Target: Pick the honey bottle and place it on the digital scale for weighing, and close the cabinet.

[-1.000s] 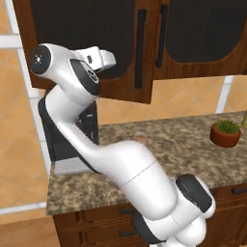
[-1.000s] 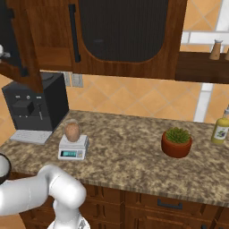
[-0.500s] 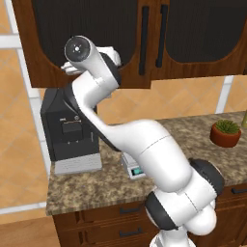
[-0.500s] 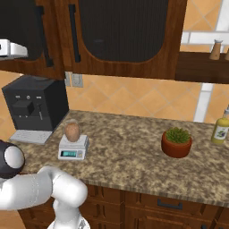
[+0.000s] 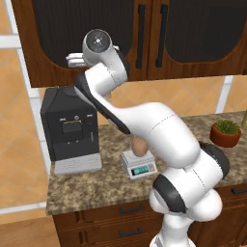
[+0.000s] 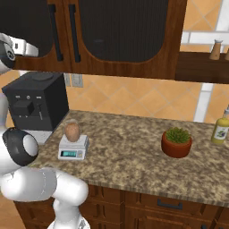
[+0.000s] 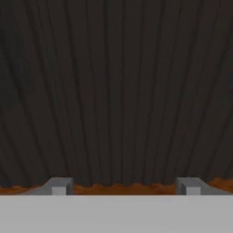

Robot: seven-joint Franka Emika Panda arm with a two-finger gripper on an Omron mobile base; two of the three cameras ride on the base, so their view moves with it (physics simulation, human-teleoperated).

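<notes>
Moved: cabinet (image 5: 144, 38) doors now flush shut; arm swung right along front.
Gripper (image 7: 123, 186): fingers spread apart, empty, against dark door panel.
Honey bottle (image 6: 72, 131): upright on scale (image 6: 73, 148), beside coffee machine (image 6: 33, 105).

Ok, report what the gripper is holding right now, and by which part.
Nothing. The gripper is open against the cabinet door panel; the honey bottle sits on the digital scale.

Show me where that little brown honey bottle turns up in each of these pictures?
Left base view: the honey bottle sits on the digital scale, lower middle, partly behind the white arm.
Right base view: the honey bottle stands on the scale, left of centre.
Hand view: not in it; a dark ribbed panel faces the camera.
Shared landmark: the black coffee machine, just left of the scale.
</notes>
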